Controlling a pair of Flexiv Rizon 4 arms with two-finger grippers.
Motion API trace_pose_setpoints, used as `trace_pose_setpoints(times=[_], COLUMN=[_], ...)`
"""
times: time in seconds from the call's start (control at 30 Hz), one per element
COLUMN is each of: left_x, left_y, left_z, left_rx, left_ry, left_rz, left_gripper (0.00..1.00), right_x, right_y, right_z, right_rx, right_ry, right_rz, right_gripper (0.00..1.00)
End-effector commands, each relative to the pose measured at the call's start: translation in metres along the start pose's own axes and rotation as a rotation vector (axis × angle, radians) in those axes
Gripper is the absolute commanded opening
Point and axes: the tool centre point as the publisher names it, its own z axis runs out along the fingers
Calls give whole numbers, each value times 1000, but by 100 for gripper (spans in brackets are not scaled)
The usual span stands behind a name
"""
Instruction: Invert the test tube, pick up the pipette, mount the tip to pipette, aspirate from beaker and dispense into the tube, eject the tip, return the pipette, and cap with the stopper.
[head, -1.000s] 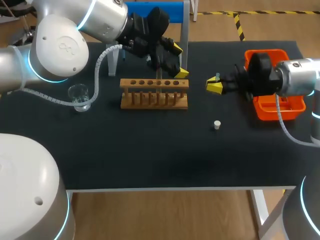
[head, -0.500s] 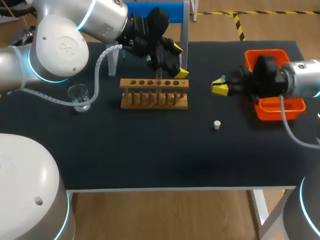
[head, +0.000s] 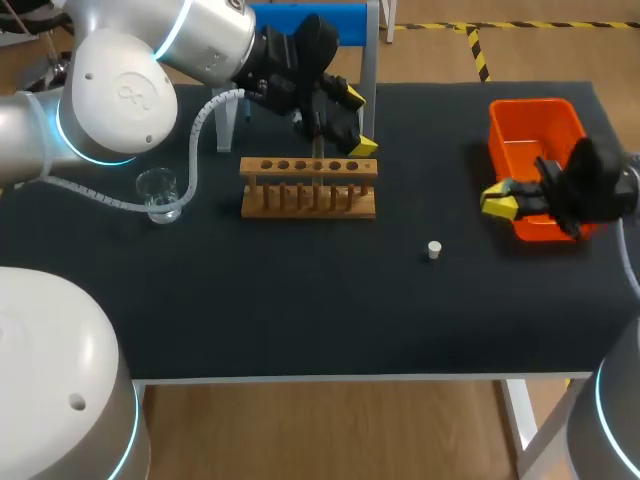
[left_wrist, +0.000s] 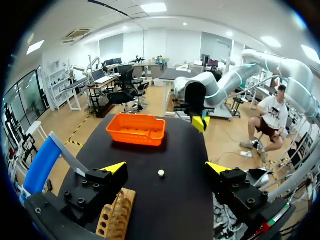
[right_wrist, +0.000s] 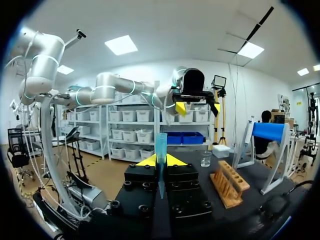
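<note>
My left gripper (head: 358, 120) hangs open high above the right end of the wooden tube rack (head: 309, 186); a thin clear tube seems to stand in the rack below it. In the left wrist view the left gripper (left_wrist: 166, 169) spreads wide, with the rack (left_wrist: 117, 220) beneath it and the white stopper (left_wrist: 161, 173) far ahead on the mat. My right gripper (head: 500, 201) is by the front left of the orange bin (head: 535, 125), shut on a slim teal pipette tip (right_wrist: 161, 150). The stopper (head: 434, 249) lies on the mat. A glass beaker (head: 158, 193) stands left of the rack.
A blue-topped stand on white legs (head: 300, 18) is at the table's back edge behind the rack. The black mat (head: 300, 290) lies bare in front of the rack and stopper. From the right wrist, the rack (right_wrist: 229, 182) and beaker (right_wrist: 205, 159) are ahead.
My right gripper has drawn back to the right, from near the rack's right end to the orange bin, still holding the teal tip. The left arm has stayed put.
</note>
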Motion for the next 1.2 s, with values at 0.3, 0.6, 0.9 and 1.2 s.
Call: trace_pose_setpoints(times=[0.3,0.6,0.9,1.2], left_x=[0,0,0,0], left_y=[-1,-1,-1,-1], left_z=[-1,-1,-1,-1], left_rx=[-5,-5,-5,-5], left_ry=[2,2,2,2], left_rz=[-2,-2,-2,-2], left_gripper=[100,100,100,100], right_x=[8,9,11,11], right_y=[-27,-35,-35,-35], right_z=[-31,-37,-36,-36], right_rx=[4,-9,8,8], right_ry=[-32,-49,-33,-33], right_rz=[13,13,9,9], right_gripper=[0,0,0,0])
